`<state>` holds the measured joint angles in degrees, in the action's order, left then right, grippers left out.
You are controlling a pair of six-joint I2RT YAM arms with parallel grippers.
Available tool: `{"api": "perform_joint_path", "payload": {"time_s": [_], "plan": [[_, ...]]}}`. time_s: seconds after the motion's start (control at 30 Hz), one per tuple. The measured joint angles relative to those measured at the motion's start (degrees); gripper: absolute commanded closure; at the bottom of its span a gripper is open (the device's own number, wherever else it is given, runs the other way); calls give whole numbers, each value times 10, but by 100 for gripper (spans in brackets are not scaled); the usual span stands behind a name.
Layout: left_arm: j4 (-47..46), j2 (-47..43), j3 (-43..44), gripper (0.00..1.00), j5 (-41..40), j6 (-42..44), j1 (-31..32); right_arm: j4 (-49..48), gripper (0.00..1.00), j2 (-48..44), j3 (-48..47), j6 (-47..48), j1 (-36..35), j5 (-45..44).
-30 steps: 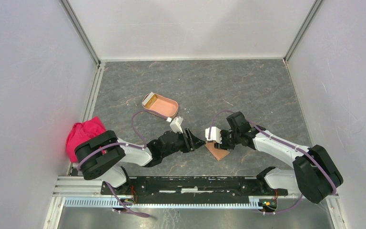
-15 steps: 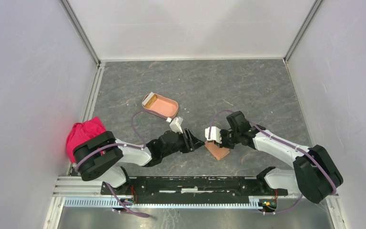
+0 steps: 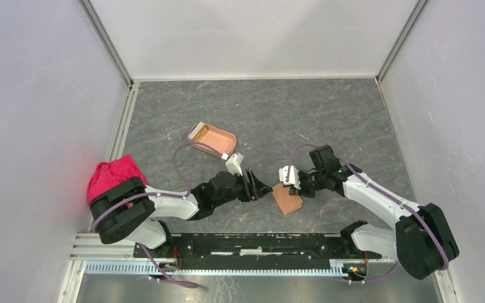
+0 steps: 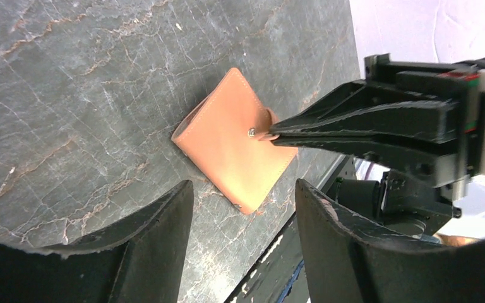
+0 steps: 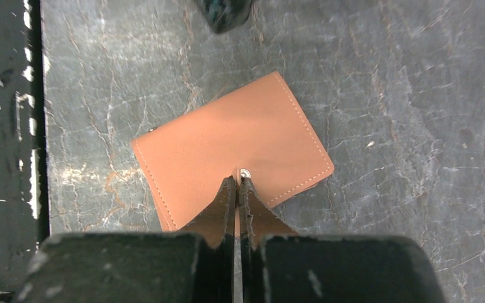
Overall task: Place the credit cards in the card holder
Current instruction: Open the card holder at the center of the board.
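No credit cards show in any view. The card holder (image 3: 214, 150), a salmon-pink oval tray, lies on the table behind my left arm, with a pale piece at its left end. A closed brown leather wallet (image 3: 288, 201) (image 4: 227, 145) (image 5: 221, 148) lies flat between the arms. My right gripper (image 3: 285, 187) (image 5: 237, 180) is shut, pinching the wallet's snap tab (image 4: 266, 133) at the edge nearest it. Just left of the wallet, my left gripper (image 3: 264, 188) (image 4: 243, 189) points at it, open and holding nothing.
A red cloth (image 3: 110, 175) is bunched against the left wall beside the left arm's base. The black base rail (image 3: 259, 243) runs along the near edge, close to the wallet. White walls close in the marbled grey table.
My right gripper has closed on the wallet's snap tab, and its arm has drawn slightly right. The wallet has shifted a little. The left arm has barely moved.
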<state>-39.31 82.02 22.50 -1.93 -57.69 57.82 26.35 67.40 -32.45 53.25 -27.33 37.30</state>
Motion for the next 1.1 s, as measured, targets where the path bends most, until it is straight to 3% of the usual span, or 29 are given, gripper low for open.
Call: {"api": "perform_joint_path", "payload": {"time_s": [0.6,1.1], "plan": [[-45,22,4,25,53,16,0,72,100,-25,-31,36,107,210],[-99,87,4,23,55,-36,0,106,100,-35,-31,61,125,274]]}}
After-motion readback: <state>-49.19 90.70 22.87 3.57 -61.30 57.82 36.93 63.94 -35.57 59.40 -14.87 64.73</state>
